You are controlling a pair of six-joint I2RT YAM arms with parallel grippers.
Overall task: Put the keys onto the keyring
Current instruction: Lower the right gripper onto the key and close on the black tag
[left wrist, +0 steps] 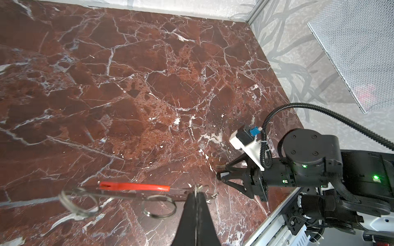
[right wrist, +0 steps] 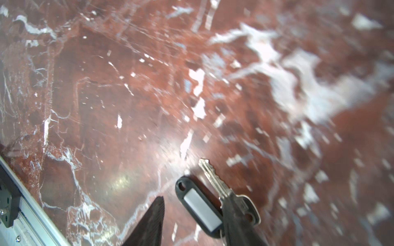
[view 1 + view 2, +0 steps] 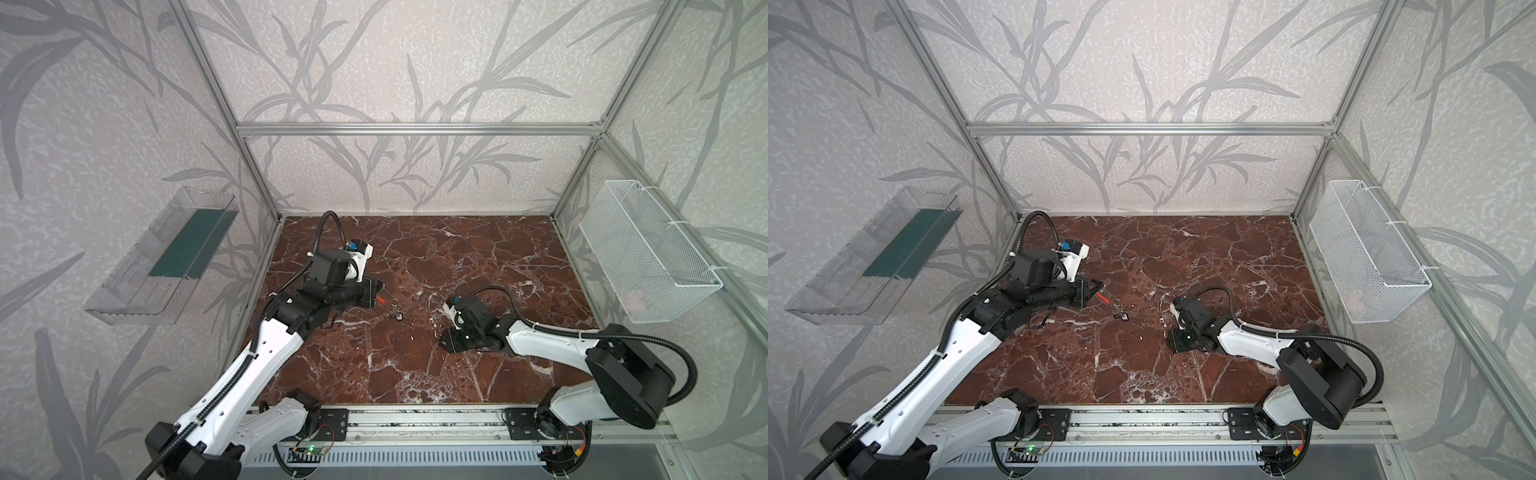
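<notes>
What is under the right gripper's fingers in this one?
Beneath the open right gripper lie a silvery key and its black tag on the marble table. One finger covers part of the key's head, so any joining ring is hidden.

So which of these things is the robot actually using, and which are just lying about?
Part of the job:
- keyring, red strip showing, pinched in the shut left claw
- tagged key, lying between the fingers of the open right claw
- more keys beside the ring

Just there:
- white wire basket on the right wall
- clear plastic tray on the left wall
</notes>
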